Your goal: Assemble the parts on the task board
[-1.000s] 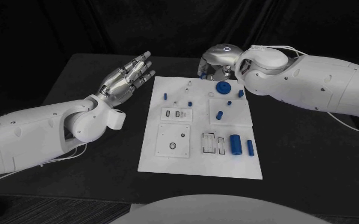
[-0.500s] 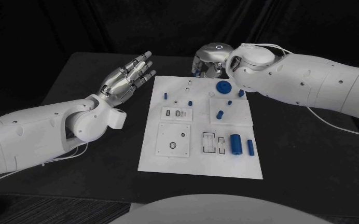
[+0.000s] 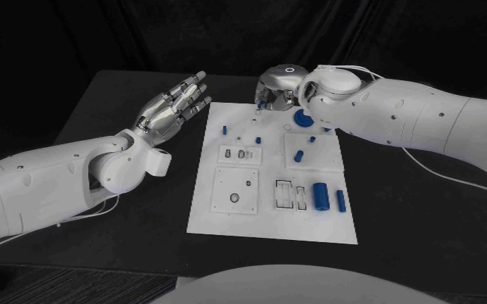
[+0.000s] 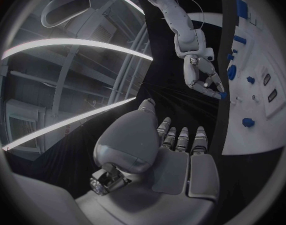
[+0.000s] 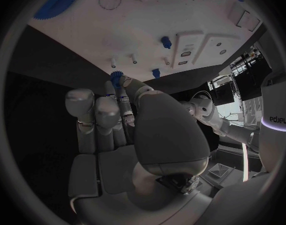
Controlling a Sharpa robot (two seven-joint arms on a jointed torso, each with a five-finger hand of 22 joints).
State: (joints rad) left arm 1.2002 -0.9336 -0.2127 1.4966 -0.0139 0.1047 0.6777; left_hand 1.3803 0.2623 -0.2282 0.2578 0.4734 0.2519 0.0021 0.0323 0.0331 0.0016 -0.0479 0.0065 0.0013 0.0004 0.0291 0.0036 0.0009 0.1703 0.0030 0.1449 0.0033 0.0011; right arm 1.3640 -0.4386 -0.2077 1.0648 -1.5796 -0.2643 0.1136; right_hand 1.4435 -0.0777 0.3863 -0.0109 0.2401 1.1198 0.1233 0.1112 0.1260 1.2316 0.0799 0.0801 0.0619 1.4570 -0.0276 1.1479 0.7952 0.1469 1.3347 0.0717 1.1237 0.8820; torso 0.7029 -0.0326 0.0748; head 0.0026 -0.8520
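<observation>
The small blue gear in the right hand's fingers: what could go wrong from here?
1. The small blue gear is pinched only at the fingertips of the right hand, so it might slip and fall.
2. Thin pegs stand close by on the task board; the fingers could bump them.

The right hand point(image 5: 127, 135) pinches a small blue gear point(image 5: 116, 78) at its fingertips point(image 5: 132, 86) just beside the white task board's point(image 5: 149, 40) edge, near small upright pegs point(image 5: 133, 58).

White arms point(image 3: 61, 170), silver hands point(image 3: 174, 105), thin cables.
</observation>
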